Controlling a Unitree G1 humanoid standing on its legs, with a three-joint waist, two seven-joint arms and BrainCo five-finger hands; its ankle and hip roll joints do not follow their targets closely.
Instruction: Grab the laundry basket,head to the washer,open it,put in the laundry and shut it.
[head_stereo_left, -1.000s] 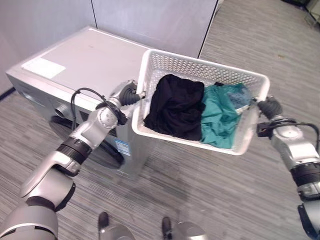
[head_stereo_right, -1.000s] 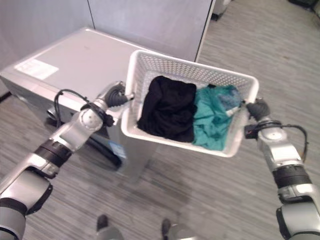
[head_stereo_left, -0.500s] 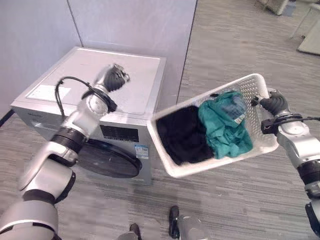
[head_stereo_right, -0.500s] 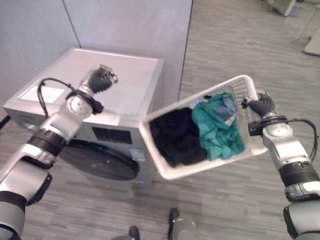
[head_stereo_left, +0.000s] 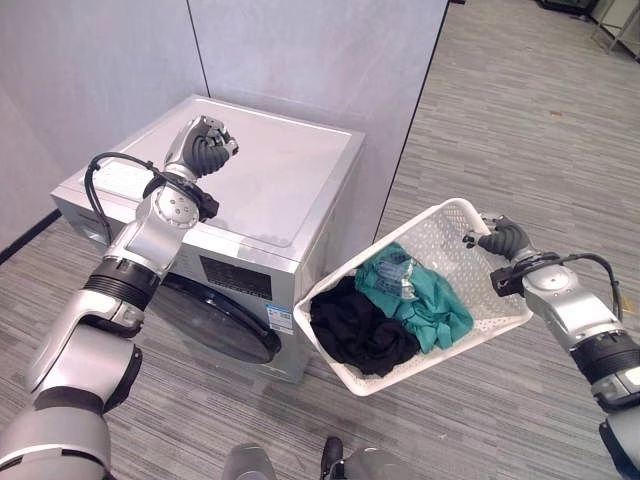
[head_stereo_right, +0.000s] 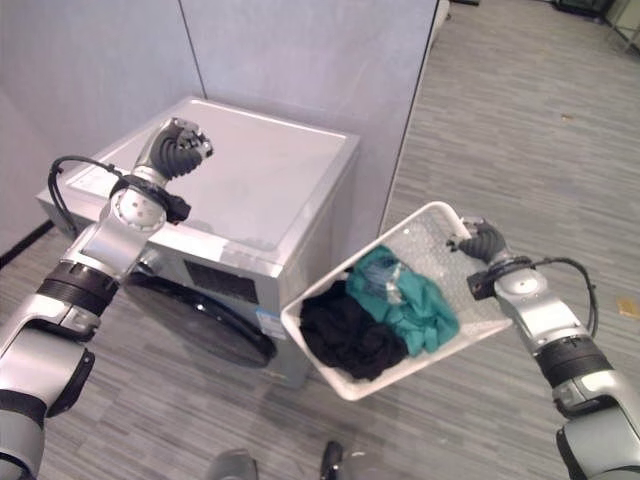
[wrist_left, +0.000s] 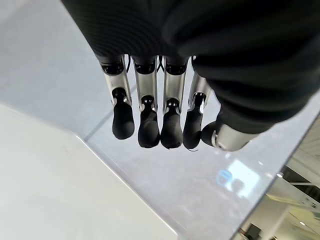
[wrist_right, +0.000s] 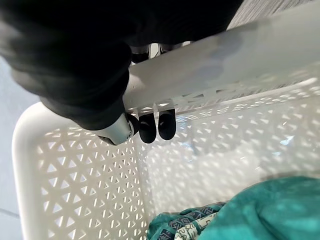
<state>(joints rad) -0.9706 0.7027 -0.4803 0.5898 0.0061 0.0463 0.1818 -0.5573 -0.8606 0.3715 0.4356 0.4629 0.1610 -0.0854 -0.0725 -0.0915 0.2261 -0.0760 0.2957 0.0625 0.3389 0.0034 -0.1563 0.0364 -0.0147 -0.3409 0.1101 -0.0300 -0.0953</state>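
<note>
The right robot hand (head_stereo_left: 503, 240) has its fingers (wrist_right: 159, 124) hooked over the rim of the basket (head_stereo_left: 352, 367), so the whole load hangs from that one side. The basket tilts, its far end lower, and sits in the air just off the front right corner of the washer (head_stereo_left: 290, 195), above the floor. Inside, the teal laundry (head_stereo_left: 415, 300) lies toward the held side and the black garment (head_stereo_left: 360, 330) has slid toward the low end.

The left robot hand (head_stereo_left: 203, 146) is clenched on nothing, raised over the washer's top near its left edge. The wrist view shows its fingers (wrist_left: 150, 130) curled above the pale lid.

The washer's round door (head_stereo_left: 215, 320) on the front face looks shut, so the step in hand seems to be opening it with the free hand.

To do that well:
- Keep the right grip firm and the wrist level, so the tilt does not grow and spill the black garment over the low rim.
- Hold the basket clear of the front right corner, out of the door's swing.
- Bring the left hand down from the top, round the front edge, toward the door's rim, loosening the fingers on the way so they can hook it.
- I cannot see a handle or latch; which side opens needs checking first.
</note>
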